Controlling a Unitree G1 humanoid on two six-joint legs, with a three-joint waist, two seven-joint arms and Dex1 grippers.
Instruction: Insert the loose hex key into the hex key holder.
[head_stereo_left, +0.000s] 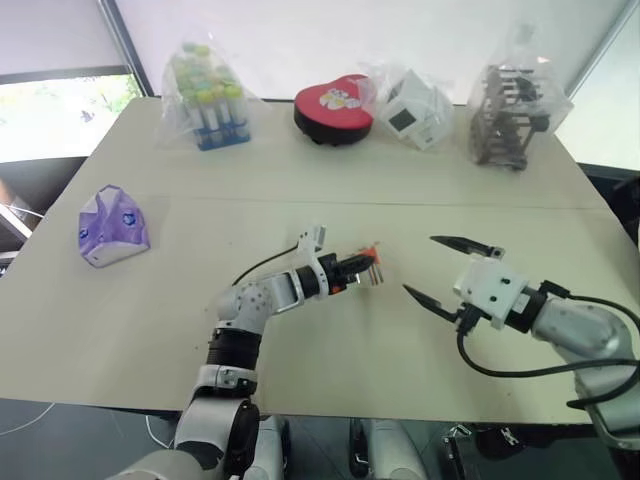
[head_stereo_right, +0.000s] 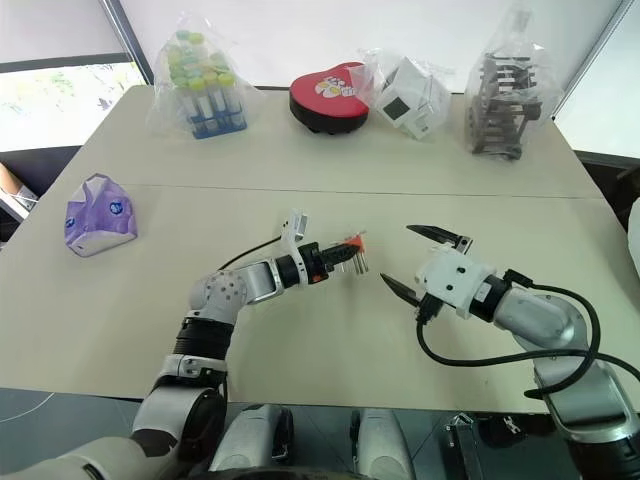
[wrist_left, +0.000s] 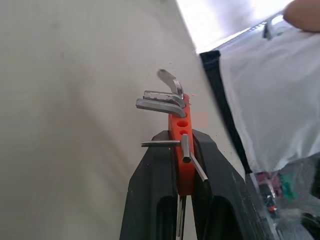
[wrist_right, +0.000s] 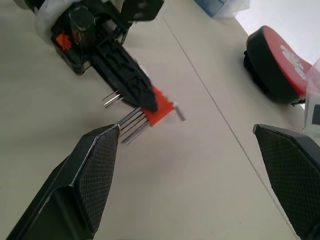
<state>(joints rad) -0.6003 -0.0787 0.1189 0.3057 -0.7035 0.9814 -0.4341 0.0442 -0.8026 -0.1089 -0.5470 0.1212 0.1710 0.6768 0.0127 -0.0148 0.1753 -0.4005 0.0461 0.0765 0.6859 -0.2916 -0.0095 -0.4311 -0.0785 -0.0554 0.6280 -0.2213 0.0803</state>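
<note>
Left gripper (head_stereo_left: 366, 268) clamps the hex key holder (head_stereo_left: 370, 258) between its fingertips. Right gripper (head_stereo_left: 443, 268) stands spread wide and empty, beside the holder, apart.

A pale beige table (head_stereo_left: 330, 190) takes up most of the scene, with a thin seam running across it from side to side. Beyond its far edge stands a bright white wall or blind, crossed by a dark slanted frame bar (head_stereo_left: 125, 40). At the far left a window (head_stereo_left: 55, 115) shows daylight and green leaves. Dark floor (head_stereo_left: 60, 435) lies below the near edge.
</note>
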